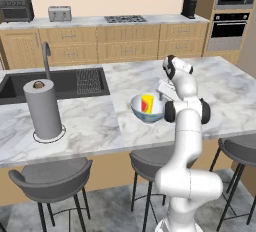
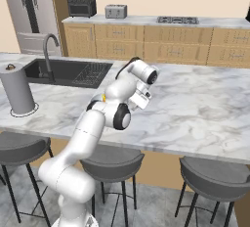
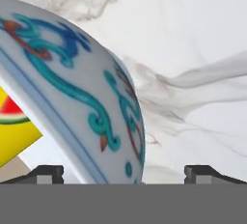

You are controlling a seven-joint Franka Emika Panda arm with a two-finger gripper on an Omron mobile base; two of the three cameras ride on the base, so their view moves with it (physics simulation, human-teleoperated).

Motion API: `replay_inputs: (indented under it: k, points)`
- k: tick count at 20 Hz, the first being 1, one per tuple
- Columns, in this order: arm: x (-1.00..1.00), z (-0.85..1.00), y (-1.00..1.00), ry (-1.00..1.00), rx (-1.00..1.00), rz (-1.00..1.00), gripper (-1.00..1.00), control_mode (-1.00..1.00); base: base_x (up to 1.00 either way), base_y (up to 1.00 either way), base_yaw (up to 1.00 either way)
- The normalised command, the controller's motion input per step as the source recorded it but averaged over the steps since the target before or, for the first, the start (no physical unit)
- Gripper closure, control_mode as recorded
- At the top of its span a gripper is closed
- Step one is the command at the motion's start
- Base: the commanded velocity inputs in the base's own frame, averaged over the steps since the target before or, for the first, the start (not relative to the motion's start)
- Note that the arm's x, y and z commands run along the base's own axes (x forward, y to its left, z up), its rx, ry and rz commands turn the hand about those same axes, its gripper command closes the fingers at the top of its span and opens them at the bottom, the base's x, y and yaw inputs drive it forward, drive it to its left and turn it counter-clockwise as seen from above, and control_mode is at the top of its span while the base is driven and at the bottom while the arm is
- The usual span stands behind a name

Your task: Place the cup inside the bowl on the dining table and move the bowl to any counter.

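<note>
The cup [image 1: 147, 103] sits inside the bowl [image 1: 148, 110] on the dining table [image 1: 95, 126]. The gripper [image 3: 123, 174] straddles the bowl's rim at its 3 o'clock, fingers spread wide, holding nothing.

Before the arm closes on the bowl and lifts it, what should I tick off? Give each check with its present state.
1. Cup sits inside the bowl: ok.
2. Bowl upright on the dining table: ok.
3. Gripper open, fingertips apart: ok.
4. Bowl wall between the fingertips in the hand view: ok.
5. Fingers low enough for a firm pinch: cannot tell.
6. Counter has free space for the bowl: ok.
</note>
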Motion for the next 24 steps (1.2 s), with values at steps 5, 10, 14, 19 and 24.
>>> replay_inputs:
  k: [5, 10, 14, 19, 24]
  points:
    - [0.0, 0.0, 0.18, 0.08, 0.0, 0.0, 1.0, -1.0, 0.0, 0.0, 0.0]
    - [0.0, 0.0, 0.11, 0.08, 0.0, 0.0, 1.0, -1.0, 0.0, 0.0, 0.0]
    - [0.0, 0.0, 0.02, 0.04, 0.0, 0.0, 1.0, -1.0, 0.0, 0.0, 0.0]
    - [0.01, 0.0, 0.0, 0.01, 0.0, 0.0, 1.0, -1.0, 0.0, 0.0, 0.0]
    - [0.0, 0.23, 0.0, 0.0, 0.0, 0.0, 1.0, -1.0, 0.0, 0.0, 0.0]
